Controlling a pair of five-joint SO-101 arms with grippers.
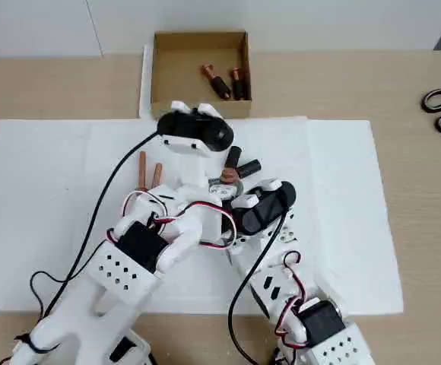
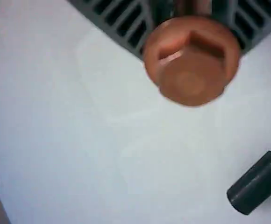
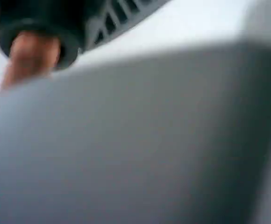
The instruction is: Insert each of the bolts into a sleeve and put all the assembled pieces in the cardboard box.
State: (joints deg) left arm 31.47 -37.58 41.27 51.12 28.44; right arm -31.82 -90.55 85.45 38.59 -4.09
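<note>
My left gripper (image 1: 222, 176) is clamped on a copper bolt (image 2: 191, 60), its hex head facing that wrist camera. My right gripper (image 1: 236, 199) holds a black sleeve (image 3: 42, 21), and the bolt's shank looks to be entering it. The pair meets mid-mat, just near of two loose sleeves (image 1: 232, 157) that lie right of centre. Two spare bolts (image 1: 141, 171) lie to the left. The cardboard box (image 1: 153, 76) at the far edge already holds two finished pieces (image 1: 217, 82).

My worry is alignment. If the shank goes in tilted, it could jam at the sleeve's mouth and twist either part out of its grip. Both arms are crowded together, so one could nudge the other. A dropped piece could knock the loose sleeves and send them rolling across the white mat (image 1: 342, 228).
</note>
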